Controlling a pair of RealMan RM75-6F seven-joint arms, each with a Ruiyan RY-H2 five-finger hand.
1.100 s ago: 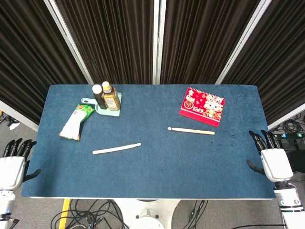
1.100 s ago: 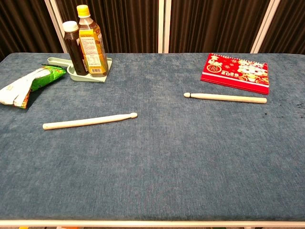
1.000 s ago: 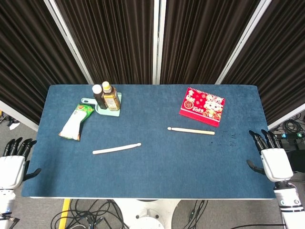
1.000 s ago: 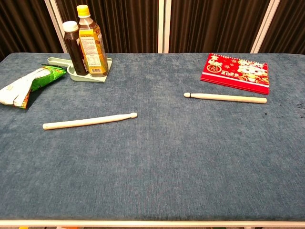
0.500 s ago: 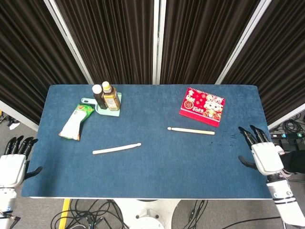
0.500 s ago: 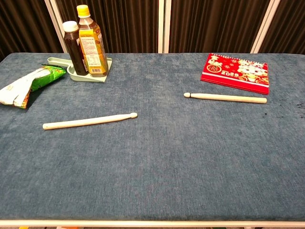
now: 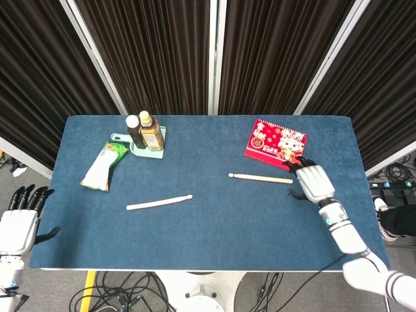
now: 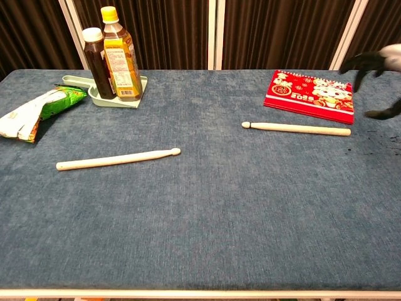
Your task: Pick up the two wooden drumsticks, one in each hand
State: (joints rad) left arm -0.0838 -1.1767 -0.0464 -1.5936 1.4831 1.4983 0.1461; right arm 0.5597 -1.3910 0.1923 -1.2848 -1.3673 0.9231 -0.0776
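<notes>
Two pale wooden drumsticks lie flat on the blue table. The left drumstick (image 7: 158, 203) (image 8: 117, 159) is left of centre, tip to the right. The right drumstick (image 7: 260, 177) (image 8: 296, 128) lies in front of the red calendar, tip to the left. My right hand (image 7: 313, 181) (image 8: 378, 69) hovers over the table by the butt end of the right drumstick, fingers spread, holding nothing. Off the table's left front corner hangs my left hand (image 7: 19, 222), open and empty; the chest view does not show it.
A red calendar (image 7: 275, 144) (image 8: 310, 88) lies at the back right. Two bottles (image 7: 145, 130) (image 8: 113, 55) stand in a pale green tray (image 7: 138, 149) at the back left. A green and white snack bag (image 7: 103, 166) (image 8: 32, 111) lies beside them.
My right hand has swung in from the table's right edge to just beside the butt of the right drumstick. The left hand barely moved. Both drumsticks lie where they were.
</notes>
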